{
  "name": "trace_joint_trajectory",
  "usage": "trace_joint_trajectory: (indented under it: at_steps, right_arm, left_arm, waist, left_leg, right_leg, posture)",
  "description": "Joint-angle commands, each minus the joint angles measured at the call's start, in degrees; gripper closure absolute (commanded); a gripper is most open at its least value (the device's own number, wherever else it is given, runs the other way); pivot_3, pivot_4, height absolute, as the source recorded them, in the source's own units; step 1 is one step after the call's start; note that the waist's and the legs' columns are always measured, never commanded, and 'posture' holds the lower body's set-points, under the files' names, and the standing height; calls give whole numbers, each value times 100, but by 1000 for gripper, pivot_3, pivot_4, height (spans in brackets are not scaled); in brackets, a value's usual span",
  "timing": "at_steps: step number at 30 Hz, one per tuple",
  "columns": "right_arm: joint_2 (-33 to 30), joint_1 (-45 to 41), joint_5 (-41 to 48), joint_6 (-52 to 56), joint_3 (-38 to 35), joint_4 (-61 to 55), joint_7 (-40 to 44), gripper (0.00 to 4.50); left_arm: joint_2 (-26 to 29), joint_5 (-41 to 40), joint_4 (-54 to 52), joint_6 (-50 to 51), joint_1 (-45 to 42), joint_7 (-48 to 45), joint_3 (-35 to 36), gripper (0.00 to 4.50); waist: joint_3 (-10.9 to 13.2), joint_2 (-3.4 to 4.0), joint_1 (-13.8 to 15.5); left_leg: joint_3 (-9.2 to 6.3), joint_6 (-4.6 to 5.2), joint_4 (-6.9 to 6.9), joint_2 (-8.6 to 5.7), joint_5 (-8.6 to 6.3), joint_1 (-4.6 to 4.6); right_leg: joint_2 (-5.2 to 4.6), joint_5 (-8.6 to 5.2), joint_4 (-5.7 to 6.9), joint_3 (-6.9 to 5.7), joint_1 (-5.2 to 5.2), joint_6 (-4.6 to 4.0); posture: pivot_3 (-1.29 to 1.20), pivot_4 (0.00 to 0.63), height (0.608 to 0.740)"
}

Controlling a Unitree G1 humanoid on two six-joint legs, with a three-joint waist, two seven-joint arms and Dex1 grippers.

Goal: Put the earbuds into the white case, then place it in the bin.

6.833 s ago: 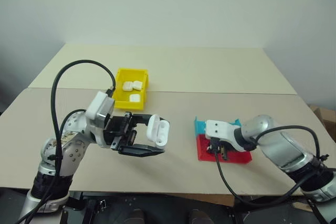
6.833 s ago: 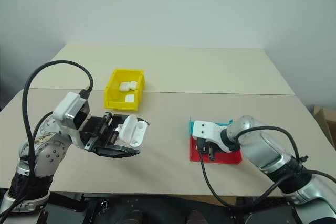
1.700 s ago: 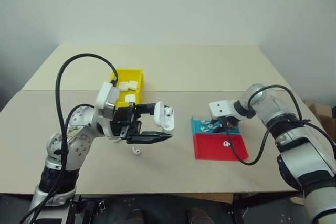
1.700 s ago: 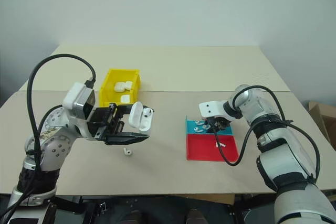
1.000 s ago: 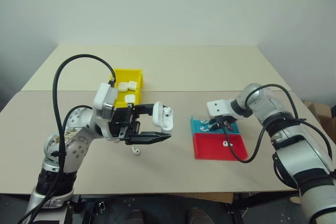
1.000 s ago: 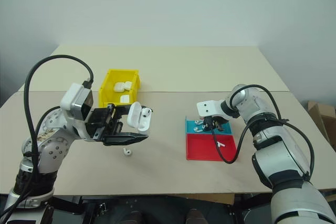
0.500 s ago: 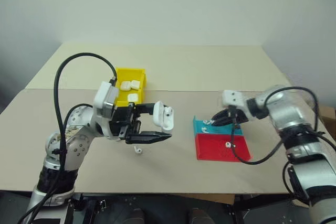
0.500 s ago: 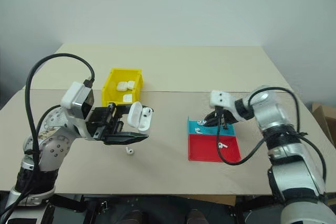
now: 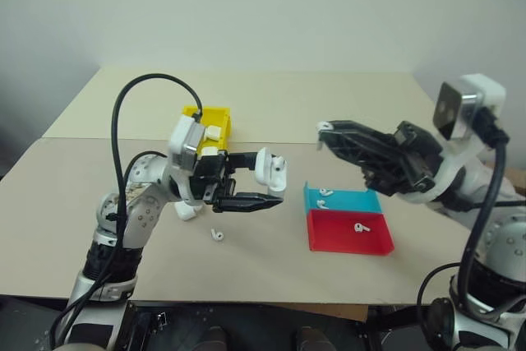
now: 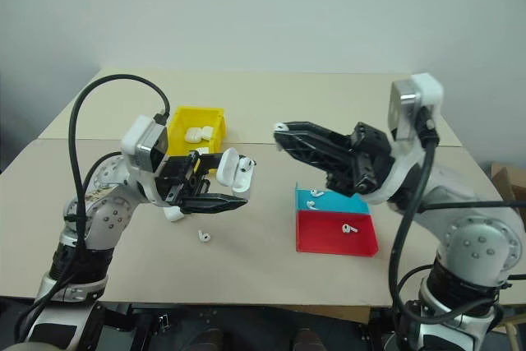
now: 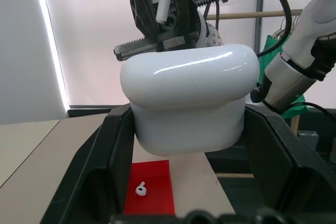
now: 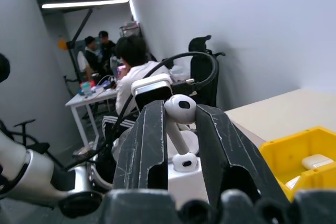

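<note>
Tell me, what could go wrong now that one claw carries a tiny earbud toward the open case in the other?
The right gripper pinches the earbud only near its head, so it might slip out; one loose earbud already lies on the table. The white case sits open and raised in the left gripper, so a slightly misaimed push could miss its slot or knock it askew.
</note>
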Motion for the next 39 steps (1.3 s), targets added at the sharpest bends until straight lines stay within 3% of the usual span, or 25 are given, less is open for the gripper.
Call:
trace_joint_trajectory:
  at_steps: [1, 30, 37, 39]
  right_arm:
    - [107, 86, 144, -384, 423, -373, -484, 3887]
    - [-975, 677, -311, -1192, 1356, -399, -187, 3887]
    - [-1181, 686, -427, -1231, 1372, -359, -194, 1565]
    - [-1290, 730, -372, -1267, 1286, -370, -143, 1565]
  left_arm:
    - [-101, 46, 79, -128, -247, -97, -39, 1683]
    - [-184, 159, 105, -169, -276, -110, 37, 1683]
    - [-192, 166, 114, -185, -286, -104, 43, 1683]
    - [-193, 178, 119, -187, -284, -103, 52, 1683]
  waist:
    - [0, 0, -2]
    - [0, 0, 1]
    - [0, 0, 6]
    - [0, -1, 8]
  left_leg:
    - [0, 0, 0, 0, 0, 0]
    - [-4, 0, 0, 1, 0, -1]
    - [-4, 0, 0, 1, 0, -1]
    - [-4, 0, 0, 0, 0, -1]
  right_leg:
    - [0, 1, 0, 0, 0, 1]
    - [1, 0, -3, -2, 0, 1]
    - [1, 1, -3, -2, 0, 1]
    - [1, 1, -4, -2, 0, 1]
  posture:
    - [0, 150, 740]
    - [0, 150, 740]
    - [0, 150, 740]
    - [0, 150, 740]
